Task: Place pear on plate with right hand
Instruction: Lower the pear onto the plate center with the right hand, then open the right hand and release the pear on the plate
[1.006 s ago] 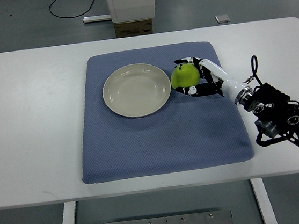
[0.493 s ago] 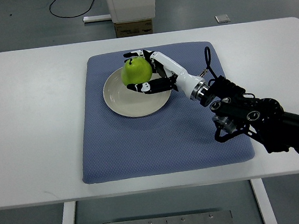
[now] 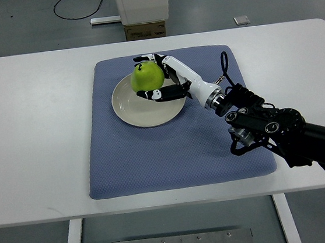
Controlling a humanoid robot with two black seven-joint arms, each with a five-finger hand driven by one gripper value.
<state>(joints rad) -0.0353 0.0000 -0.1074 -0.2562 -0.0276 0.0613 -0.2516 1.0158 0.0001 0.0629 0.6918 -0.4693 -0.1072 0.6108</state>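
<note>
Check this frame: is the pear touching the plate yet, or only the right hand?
Cannot tell. The top view shows the right hand shut on the pear over the plate, but the steep angle hides any gap beneath.

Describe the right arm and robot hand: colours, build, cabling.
The right robot hand has white finger segments with black joints and tips. A white forearm ends in a silver wrist ring. Behind it is bulky black housing with round fittings and a looping black cable.
</note>
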